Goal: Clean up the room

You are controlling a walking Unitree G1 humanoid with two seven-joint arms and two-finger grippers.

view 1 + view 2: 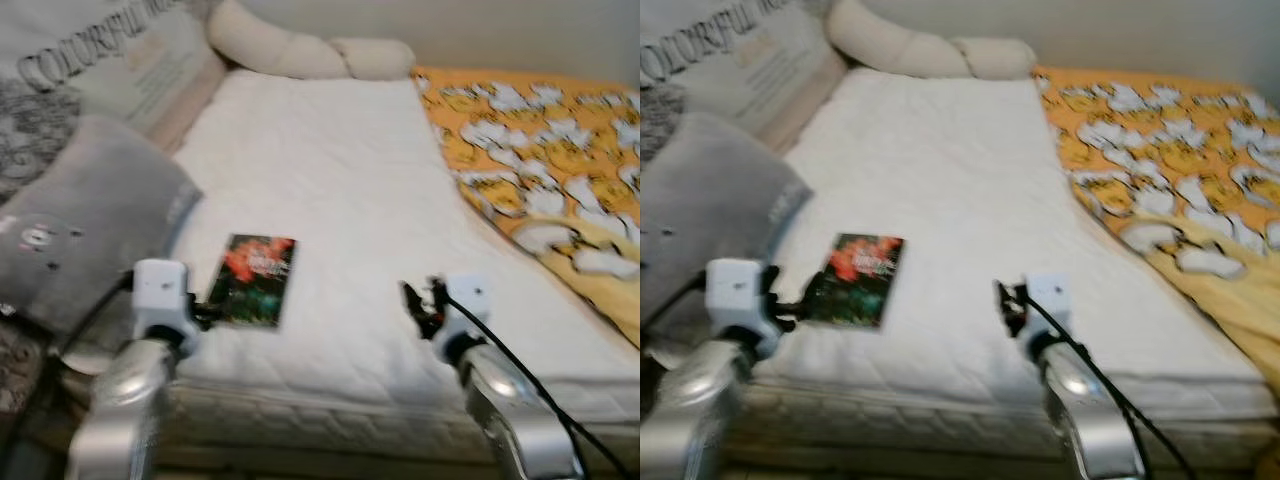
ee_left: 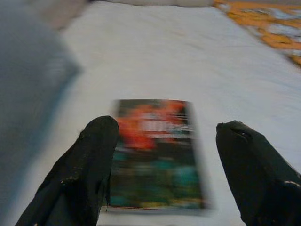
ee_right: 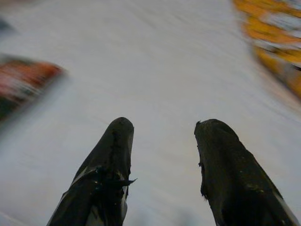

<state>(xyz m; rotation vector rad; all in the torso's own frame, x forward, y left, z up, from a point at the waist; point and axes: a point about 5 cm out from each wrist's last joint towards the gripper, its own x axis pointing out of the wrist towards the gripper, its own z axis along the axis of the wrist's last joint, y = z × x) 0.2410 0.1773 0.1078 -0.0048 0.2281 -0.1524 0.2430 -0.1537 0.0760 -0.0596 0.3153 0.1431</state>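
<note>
A book (image 1: 254,280) with a dark cover of red and green lies flat on the white mattress (image 1: 330,180), near its front left part. My left gripper (image 2: 164,141) hovers just short of the book's near edge, open, its two black fingers (image 2: 91,155) spread about as wide as the book (image 2: 157,150). Over the mattress's front edge, to the right of the book, my right gripper (image 3: 162,136) is open above bare white cover with nothing between its fingers (image 3: 113,155). The book (image 3: 23,82) shows blurred off to one side of it.
A grey cushion (image 1: 85,225) leans at the bed's left side beside a printed pillow (image 1: 90,60). A cream knotted pillow (image 1: 300,50) lies at the head. An orange quilt with white ducks (image 1: 545,170) covers the right side. The mattress's front edge (image 1: 330,400) is just below my arms.
</note>
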